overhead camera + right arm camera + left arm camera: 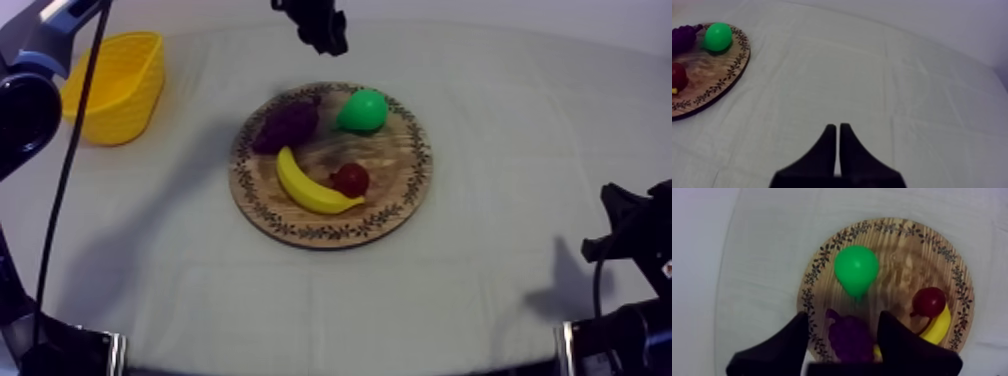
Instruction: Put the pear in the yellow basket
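Note:
The green pear [362, 110] lies on the far side of the round wooden board [405, 200], beside the purple grapes [287, 125]. My left gripper [322, 40] hangs above the far part of the board. In the left wrist view its fingers stand open [843, 317] over the grapes [849, 338], with the pear [856, 268] a little ahead of them and nothing held. The yellow basket [115, 85] stands at the far left of the table. My right gripper [837, 127] is shut on nothing, low over bare cloth at the right, well away from the pear [718, 36].
A banana [310, 185] and a small red fruit [350, 180] lie on the near half of the board. Bare cloth separates the board from the basket. The right arm [625, 225] sits at the table's right edge.

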